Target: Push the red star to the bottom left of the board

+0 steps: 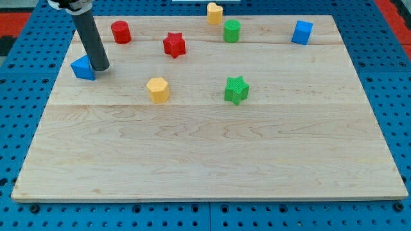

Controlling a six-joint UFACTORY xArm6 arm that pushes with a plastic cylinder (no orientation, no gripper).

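The red star point(174, 44) lies in the upper middle-left of the wooden board point(212, 154). My tip point(101, 67) rests on the board at the upper left, touching the right side of a blue block point(83, 67). The tip is well to the left of the red star and a little below it. A red cylinder point(121, 31) stands between them, nearer the top edge.
A yellow hexagonal block point(158, 89) and a green star point(236, 90) sit mid-board. A yellow heart-like block point(214, 12), a green cylinder point(232, 30) and a blue cube point(302, 32) lie along the top. Blue pegboard surrounds the board.
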